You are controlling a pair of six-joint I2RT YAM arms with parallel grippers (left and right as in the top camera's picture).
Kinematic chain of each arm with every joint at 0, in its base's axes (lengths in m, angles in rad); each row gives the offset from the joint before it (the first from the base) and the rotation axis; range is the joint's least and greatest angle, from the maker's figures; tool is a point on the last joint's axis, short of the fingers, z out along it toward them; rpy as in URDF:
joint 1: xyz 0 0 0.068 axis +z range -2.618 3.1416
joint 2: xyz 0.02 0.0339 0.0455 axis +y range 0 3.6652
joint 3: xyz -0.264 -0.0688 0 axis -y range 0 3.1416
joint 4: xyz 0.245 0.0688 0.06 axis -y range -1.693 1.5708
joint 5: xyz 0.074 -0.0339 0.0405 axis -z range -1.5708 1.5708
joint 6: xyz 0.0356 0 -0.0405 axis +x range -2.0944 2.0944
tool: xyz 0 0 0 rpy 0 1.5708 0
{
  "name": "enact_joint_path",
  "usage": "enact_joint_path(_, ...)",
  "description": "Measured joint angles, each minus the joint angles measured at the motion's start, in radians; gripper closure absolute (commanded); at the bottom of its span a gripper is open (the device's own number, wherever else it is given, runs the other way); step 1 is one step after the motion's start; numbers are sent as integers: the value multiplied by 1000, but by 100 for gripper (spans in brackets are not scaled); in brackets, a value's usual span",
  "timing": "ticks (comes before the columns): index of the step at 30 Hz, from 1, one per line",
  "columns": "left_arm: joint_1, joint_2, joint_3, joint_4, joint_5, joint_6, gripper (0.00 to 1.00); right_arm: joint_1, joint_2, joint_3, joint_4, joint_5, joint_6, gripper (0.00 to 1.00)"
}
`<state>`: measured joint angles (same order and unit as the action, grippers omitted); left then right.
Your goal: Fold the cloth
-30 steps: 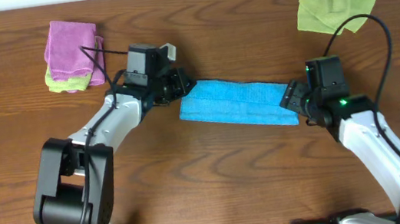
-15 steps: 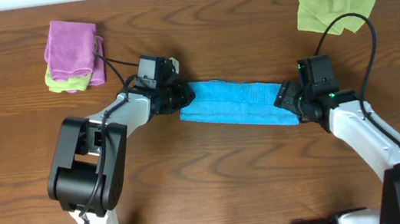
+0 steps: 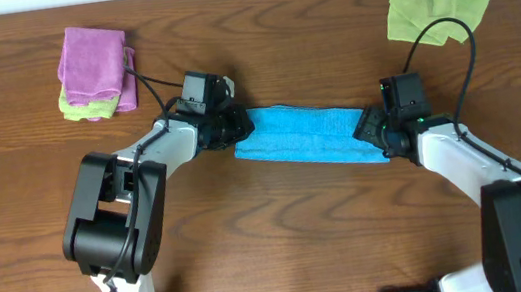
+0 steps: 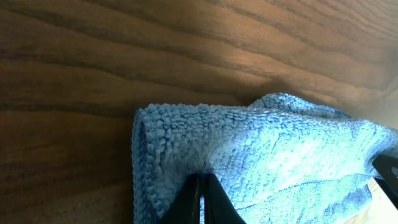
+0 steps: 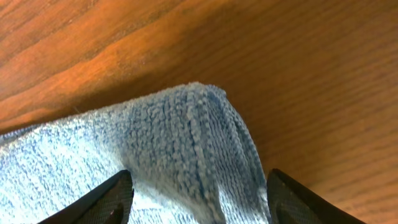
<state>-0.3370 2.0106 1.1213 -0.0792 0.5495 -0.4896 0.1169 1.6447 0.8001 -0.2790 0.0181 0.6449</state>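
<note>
The sky-blue cloth [image 3: 304,132] lies as a long folded strip across the middle of the table, slanting down to the right. My left gripper [image 3: 236,127] is at its left end. In the left wrist view the two fingers [image 4: 202,200] are pressed together with the cloth's [image 4: 280,155] pile around them and a thin sliver of blue between the tips. My right gripper [image 3: 370,134] is at the cloth's right end. In the right wrist view it is open, its fingers [image 5: 112,199] wide apart on either side of the folded corner [image 5: 186,137].
A purple folded cloth [image 3: 93,59] sits on a lime-green one [image 3: 84,109] at the back left. A crumpled lime-green cloth [image 3: 436,0] lies at the back right. The table is bare brown wood [image 3: 292,233] in front of the cloth.
My left arm has swung in and its gripper has come down onto the cloth's left end. My right gripper has crept left over the right end.
</note>
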Motion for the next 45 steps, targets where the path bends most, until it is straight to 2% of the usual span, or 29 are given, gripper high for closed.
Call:
enact_joint_path(5,0,0,0,-3,0,0,94,0,37,5,20,-2,2,39)
enact_joint_path(7,0,0,0,-3,0,0,94,0,42,7,30,-1,2,55)
enact_joint_path(8,0,0,0,-3,0,0,94,0,49,7,39,-2,5,73)
enact_joint_path(10,0,0,1,-5,0,0,94,0,55,8,71,-10,1,98)
enact_joint_path(17,0,0,2,-6,0,0,94,3,33,8,96,-45,-7,99)
enact_joint_path(24,0,0,2,-7,0,0,94,53,-156,8,92,-72,-6,99)
enact_joint_path(32,0,0,2,-7,0,0,94,163,-165,68,135,-82,-2,98)
enact_joint_path(35,0,0,2,-8,0,0,94,204,-143,123,154,-82,2,99)
enact_joint_path(41,0,0,3,-11,0,0,94,290,44,262,138,-78,6,99)
enact_joint_path(45,1,0,3,-12,0,0,94,352,70,286,108,-78,10,99)
